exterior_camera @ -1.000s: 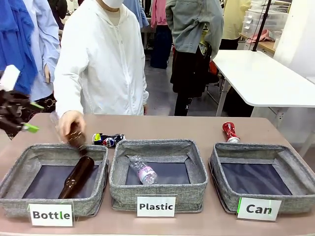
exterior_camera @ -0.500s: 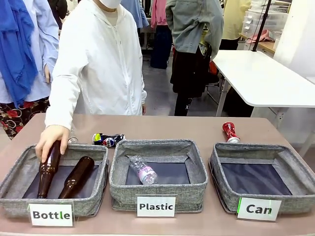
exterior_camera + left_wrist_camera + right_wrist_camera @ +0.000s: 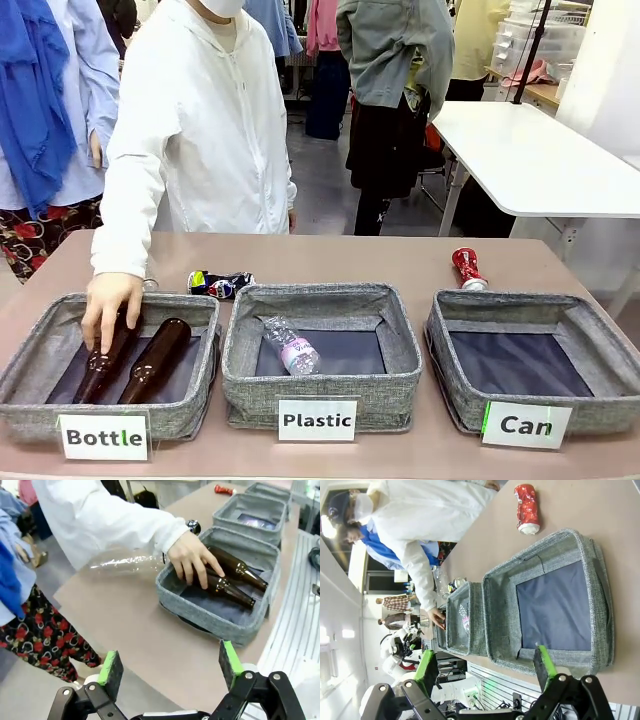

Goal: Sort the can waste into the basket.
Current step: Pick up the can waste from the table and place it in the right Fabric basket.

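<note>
Jaws on both arms spread wide, holding nothing. Red crushed can on the desk just beyond the Can basket, long axis pointing away, nearer the right arm. Dark crushed can crosswise, far left, nearer the left arm.

Bright, even light — soft shadows

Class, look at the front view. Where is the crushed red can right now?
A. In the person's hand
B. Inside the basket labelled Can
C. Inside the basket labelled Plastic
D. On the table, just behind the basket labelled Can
D: the red can lies on the table, just beyond the far wall of the basket labelled Can, not inside it.
</note>
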Robot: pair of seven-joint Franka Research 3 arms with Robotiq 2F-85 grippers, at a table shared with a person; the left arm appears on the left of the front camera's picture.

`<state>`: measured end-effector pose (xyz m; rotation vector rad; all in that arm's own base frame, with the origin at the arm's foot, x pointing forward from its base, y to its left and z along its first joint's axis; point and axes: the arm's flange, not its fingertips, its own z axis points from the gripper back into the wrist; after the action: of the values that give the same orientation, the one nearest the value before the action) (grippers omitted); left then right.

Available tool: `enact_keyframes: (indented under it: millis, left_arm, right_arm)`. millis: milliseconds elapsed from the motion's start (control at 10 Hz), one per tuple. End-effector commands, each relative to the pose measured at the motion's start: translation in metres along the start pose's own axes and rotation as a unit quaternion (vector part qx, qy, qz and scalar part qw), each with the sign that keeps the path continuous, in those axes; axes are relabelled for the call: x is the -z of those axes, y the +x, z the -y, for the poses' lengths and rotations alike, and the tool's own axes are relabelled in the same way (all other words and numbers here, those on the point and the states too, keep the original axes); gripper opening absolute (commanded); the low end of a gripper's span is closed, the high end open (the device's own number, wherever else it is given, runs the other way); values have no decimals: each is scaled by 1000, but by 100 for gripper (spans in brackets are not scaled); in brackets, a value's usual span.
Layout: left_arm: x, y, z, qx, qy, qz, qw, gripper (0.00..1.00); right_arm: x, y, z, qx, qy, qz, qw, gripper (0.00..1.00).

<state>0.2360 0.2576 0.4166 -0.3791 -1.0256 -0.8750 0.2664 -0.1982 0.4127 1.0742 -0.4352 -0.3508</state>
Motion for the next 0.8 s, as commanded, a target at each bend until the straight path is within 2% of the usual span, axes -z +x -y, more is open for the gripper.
enact_keyframes:
  millis: [0,300,600,700]
  left_arm:
    - [19,31,-14,12,-4,-18,1000,100]
    - [63,100,-37,43,-47,-72,995,100]
    - [154,178,-44,98,-106,-154,978,100]
    - [189,205,-44,89,-100,-198,971,100]
  right_arm:
    - [1,2,1,-13,15,9,1000,100]
    - [1,2,1,-13,15,9,1000,100]
    - [1,2,1,-13,15,9,1000,100]
    - [1,2,1,-13,15,9,1000,100]
